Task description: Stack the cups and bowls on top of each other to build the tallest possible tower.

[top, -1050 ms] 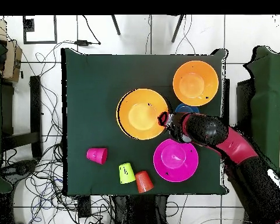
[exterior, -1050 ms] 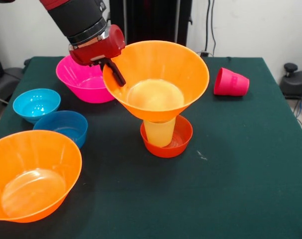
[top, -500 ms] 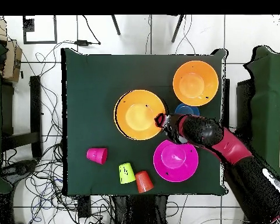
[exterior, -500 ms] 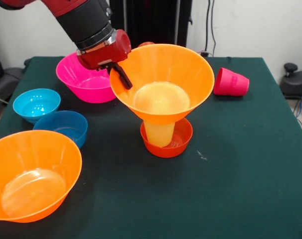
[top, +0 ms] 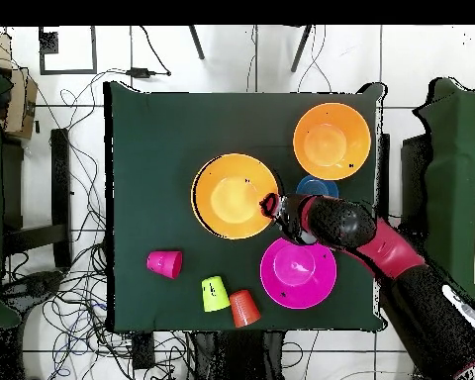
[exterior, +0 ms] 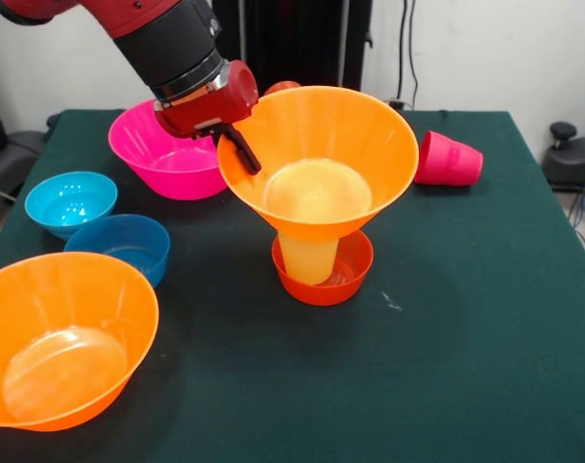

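My gripper (exterior: 236, 147) (top: 271, 205) is shut on the left rim of a large orange bowl (exterior: 317, 159) (top: 235, 195), one finger showing inside the wall. The bowl is held upright with a slight tilt, its base right over a pale yellow cup (exterior: 309, 260). That cup stands in a small red-orange bowl (exterior: 355, 265). I cannot tell whether the bowl's base touches the cup. A red-pink cup (exterior: 447, 159) (top: 164, 263) lies on its side. A lime green cup (top: 215, 293) and an orange cup (top: 244, 308) lie side by side.
A second large orange bowl (exterior: 61, 338) (top: 332, 141) sits at the front left corner. A magenta bowl (exterior: 162, 154) (top: 298, 272) lies under the arm. A light blue bowl (exterior: 70, 201) and a darker blue bowl (exterior: 119, 246) (top: 318, 185) stand beside each other at the left.
The gripper has carried the orange bowl a little to the right in the front view, bringing its base more squarely over the yellow cup. Nothing else has moved.
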`<state>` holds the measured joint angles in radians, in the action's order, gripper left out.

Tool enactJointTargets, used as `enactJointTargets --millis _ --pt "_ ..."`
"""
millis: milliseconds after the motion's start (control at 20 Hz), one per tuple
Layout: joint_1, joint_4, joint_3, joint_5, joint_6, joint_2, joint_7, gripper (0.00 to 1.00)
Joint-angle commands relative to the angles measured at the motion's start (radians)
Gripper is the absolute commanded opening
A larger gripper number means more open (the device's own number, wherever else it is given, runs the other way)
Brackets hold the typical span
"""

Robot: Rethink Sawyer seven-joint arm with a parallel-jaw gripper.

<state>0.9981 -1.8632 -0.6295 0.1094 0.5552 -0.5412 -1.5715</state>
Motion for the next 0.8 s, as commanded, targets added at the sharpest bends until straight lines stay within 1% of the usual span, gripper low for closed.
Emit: enactJointTargets --millis 50,450,650,800 --pt "-0.011 -0.013 -0.039 0.029 -0.056 0.034 -0.027 0.0" --pt "-0.007 -0.01 -0.055 0.044 -0.084 0.024 -0.015 0.0" --pt "0.007 -0.006 -0.077 0.072 -0.132 0.037 0.012 0.0" --pt "0.006 -0.007 -0.074 0.071 -0.125 0.041 0.007 0.0"
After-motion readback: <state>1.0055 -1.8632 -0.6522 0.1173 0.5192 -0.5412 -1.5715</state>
